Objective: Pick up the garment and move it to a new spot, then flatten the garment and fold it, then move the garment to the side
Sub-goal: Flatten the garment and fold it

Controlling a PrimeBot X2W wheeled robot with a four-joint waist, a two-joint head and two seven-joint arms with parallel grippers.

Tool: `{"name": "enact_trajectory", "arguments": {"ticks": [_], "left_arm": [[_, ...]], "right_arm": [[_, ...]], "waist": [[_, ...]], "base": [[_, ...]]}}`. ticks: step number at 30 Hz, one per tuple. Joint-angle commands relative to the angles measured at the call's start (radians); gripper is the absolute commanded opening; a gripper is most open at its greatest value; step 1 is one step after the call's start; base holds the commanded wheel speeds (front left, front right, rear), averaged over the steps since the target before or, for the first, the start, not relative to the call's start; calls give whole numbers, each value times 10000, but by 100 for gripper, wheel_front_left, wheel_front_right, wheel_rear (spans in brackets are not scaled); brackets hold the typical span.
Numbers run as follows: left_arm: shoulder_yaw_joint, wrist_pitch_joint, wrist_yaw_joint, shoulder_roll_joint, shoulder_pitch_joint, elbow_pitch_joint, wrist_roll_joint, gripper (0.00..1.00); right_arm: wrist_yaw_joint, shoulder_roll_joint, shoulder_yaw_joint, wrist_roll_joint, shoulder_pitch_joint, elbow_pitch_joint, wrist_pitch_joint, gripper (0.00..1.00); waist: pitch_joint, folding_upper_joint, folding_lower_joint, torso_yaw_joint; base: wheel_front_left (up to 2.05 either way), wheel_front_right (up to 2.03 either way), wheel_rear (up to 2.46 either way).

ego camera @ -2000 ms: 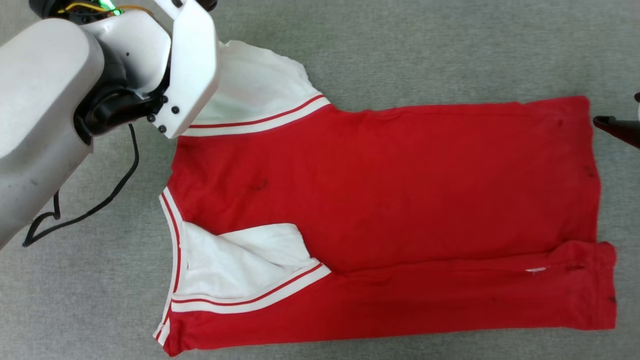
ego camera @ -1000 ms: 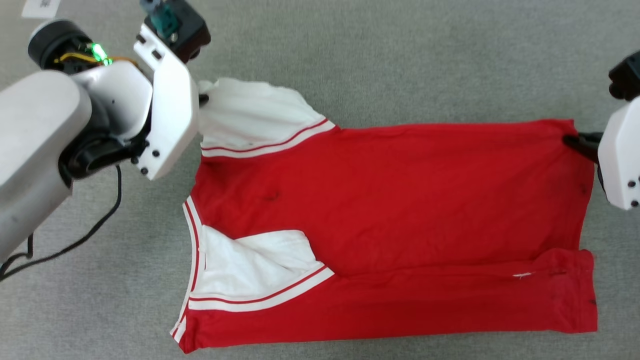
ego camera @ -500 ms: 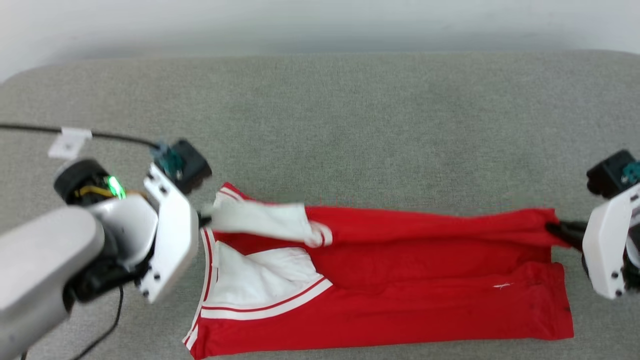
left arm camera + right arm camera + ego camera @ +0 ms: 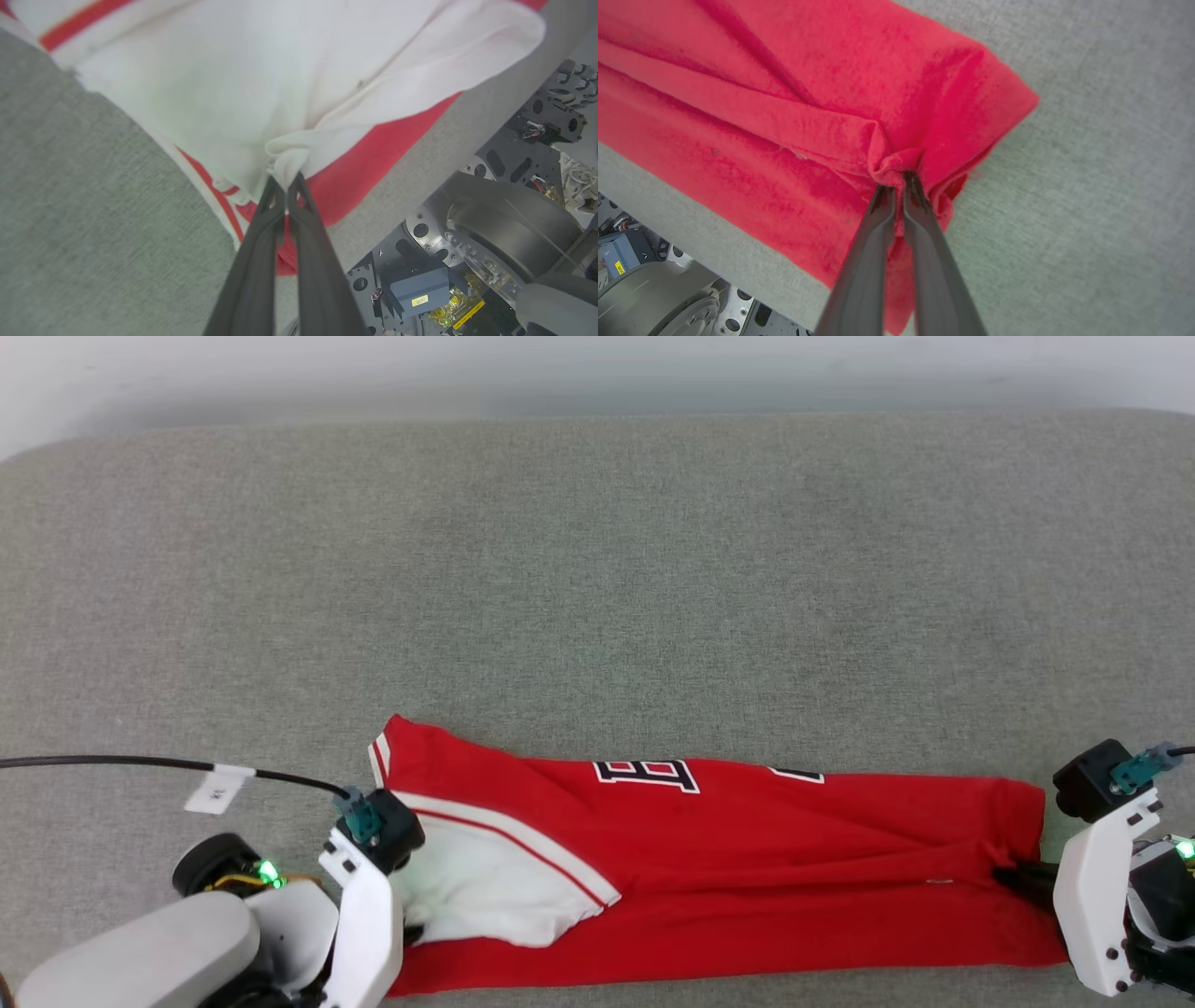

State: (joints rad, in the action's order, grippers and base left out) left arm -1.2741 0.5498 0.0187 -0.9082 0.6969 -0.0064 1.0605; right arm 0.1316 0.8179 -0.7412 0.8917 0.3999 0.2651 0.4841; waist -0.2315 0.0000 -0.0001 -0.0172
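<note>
Garment (image 4: pixel 747 859): folded lengthwise into a long red band, lying across the near edge of the grey cushioned surface (image 4: pixel 597 569), sleeve end to the left, hem end to the right. Part of the black white-outlined print (image 4: pixel 646 772) exposed along the far fold. White sleeve (image 4: pixel 485 887) with striped trim lying uppermost at the left end.

Left gripper (image 4: pixel 286 179): fingers pressed together on a bunched pinch of white sleeve cloth.

Right gripper (image 4: pixel 899 179): fingers clamped on a gather of red cloth at the hem end, creases radiating from the grip.

Black cable (image 4: pixel 140 763) with white tag (image 4: pixel 217 791): running over the surface to the left wrist.

Robot base (image 4: pixel 504 233): seen below the surface edge in the left wrist view.
</note>
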Motion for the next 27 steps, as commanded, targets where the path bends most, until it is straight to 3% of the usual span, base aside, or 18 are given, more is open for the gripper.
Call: {"name": "enact_trajectory", "arguments": {"ticks": [1,6,9,12,13,14,22,27], "left_arm": [[218,-383,24,49,-38,43,-54,100],[620,-1457,-265,-23,225,-26,-591,100],[1011,-2430,-736,-46,263,-143,-964,100],[1555,-3802,-1576,66,-9,-142,-1261,100],[1555,-3802,-1576,66,-9,-142,-1261,100],[1720,-4253,-1845,157,-150,-112,-1304,100],[2969,-7469,-3970,876,-1083,502,-1577,100],[3832,-8105,-4912,1328,-1788,552,-1849,100]], "right_arm": [[-19,-91,-46,22,8,167,-194,100],[-17,307,235,187,31,-332,-1045,100],[-16,534,583,357,-90,-779,-1573,100],[-16,600,1297,596,-209,-1013,-2096,100],[-16,600,1297,596,-209,-1013,-2096,100],[-16,564,1542,659,-277,-1019,-2252,100],[-14,58,3420,960,-1320,-50,-3089,100],[-14,-484,3987,1333,-2034,662,-3011,100]], "waist": [[36,0,1,8],[393,0,1,121],[588,0,1,160],[652,0,1,147],[652,0,1,147],[654,0,1,141],[539,0,1,245],[451,0,1,315]], "base": [[0,0,0],[0,0,0],[0,0,0],[0,0,0],[0,0,0],[0,0,0],[0,0,0],[0,0,0]]}}
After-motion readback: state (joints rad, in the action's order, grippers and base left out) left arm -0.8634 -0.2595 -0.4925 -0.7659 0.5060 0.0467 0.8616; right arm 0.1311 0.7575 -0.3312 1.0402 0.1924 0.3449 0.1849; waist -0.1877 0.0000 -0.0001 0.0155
